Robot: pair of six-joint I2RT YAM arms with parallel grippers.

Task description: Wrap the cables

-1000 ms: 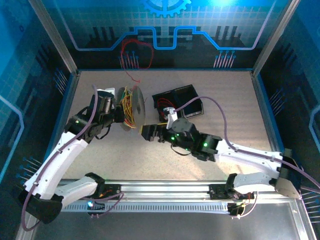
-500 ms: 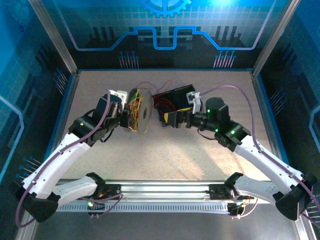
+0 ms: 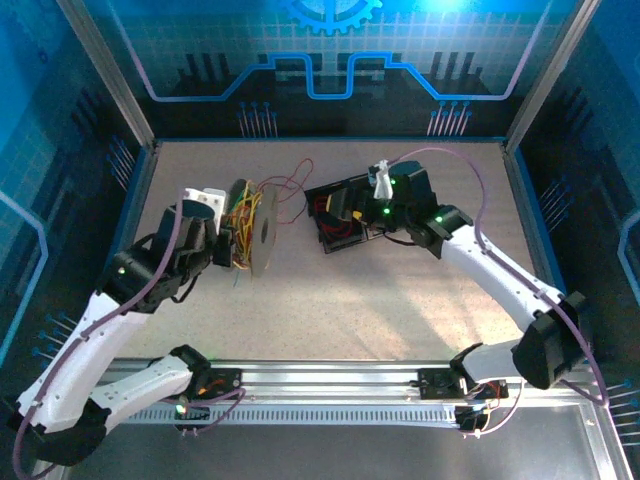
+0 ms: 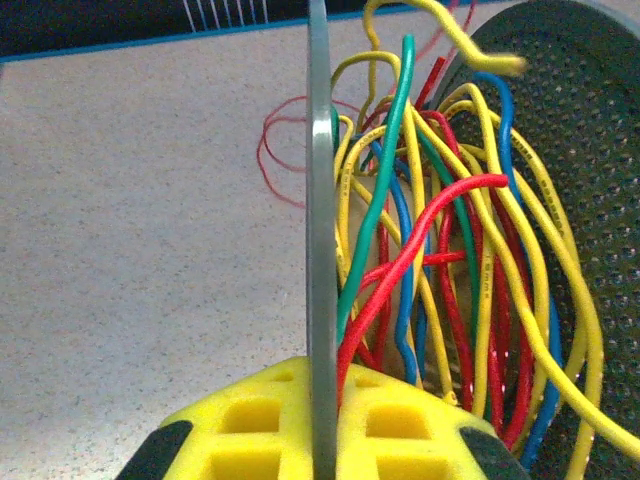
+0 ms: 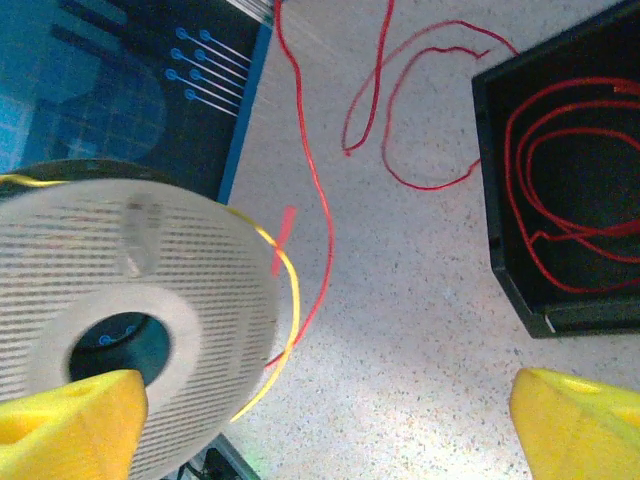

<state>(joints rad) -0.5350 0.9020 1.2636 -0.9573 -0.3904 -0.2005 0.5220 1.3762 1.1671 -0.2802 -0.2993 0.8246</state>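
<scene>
Loosely coiled red cables [image 3: 324,207] lie inside the black tray [image 5: 487,180].

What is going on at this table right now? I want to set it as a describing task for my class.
Two robot arms are partway through wrapping cables. The left gripper is shut on the rim of a spool and holds it on edge, with yellow, red, blue and green cables bunched loosely on it. The right gripper is open, near a black tray holding loops of red wire. A loose red strand lies on the table between spool and tray.
</scene>
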